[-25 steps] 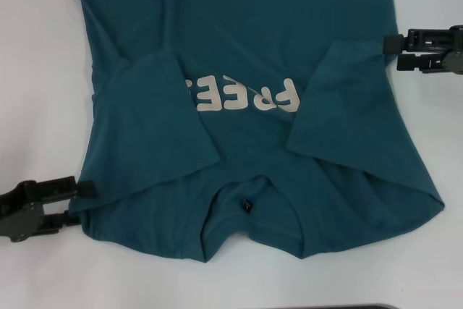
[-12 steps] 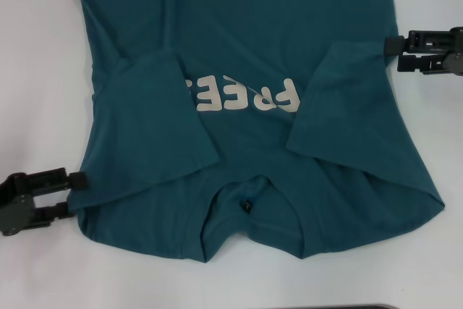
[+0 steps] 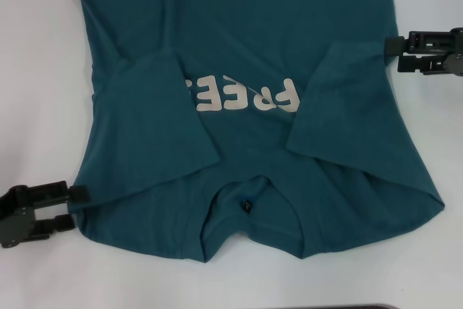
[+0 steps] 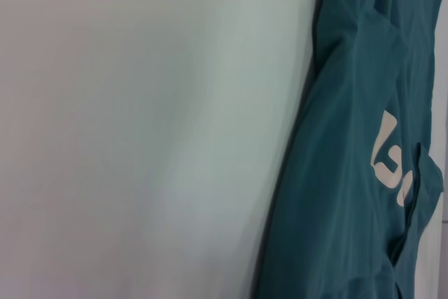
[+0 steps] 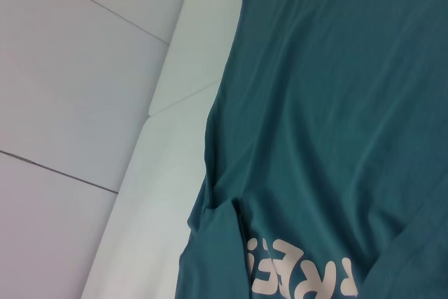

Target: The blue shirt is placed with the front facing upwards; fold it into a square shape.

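Since a second ago the left gripper (image 3: 78,208) has shifted slightly along the blue shirt (image 3: 246,48)'s shoulder edge, its jaws apart and empty at that edge, while the right gripper (image 3: 391,54), also parted and holding nothing, sits at the opposite side seam; both sleeves lie folded in, so the side fold looks next, calling for each to pinch its edge.

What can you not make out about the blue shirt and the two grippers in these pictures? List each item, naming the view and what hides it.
1. Blue shirt: its hem is cut off by the head view's top edge.
2. Block letters: both ends lie under the folded-in sleeves, so the full word is hidden.
3. Left gripper: its rear is cut off by the head view's left edge.
4. Right gripper: absent from its own wrist view.
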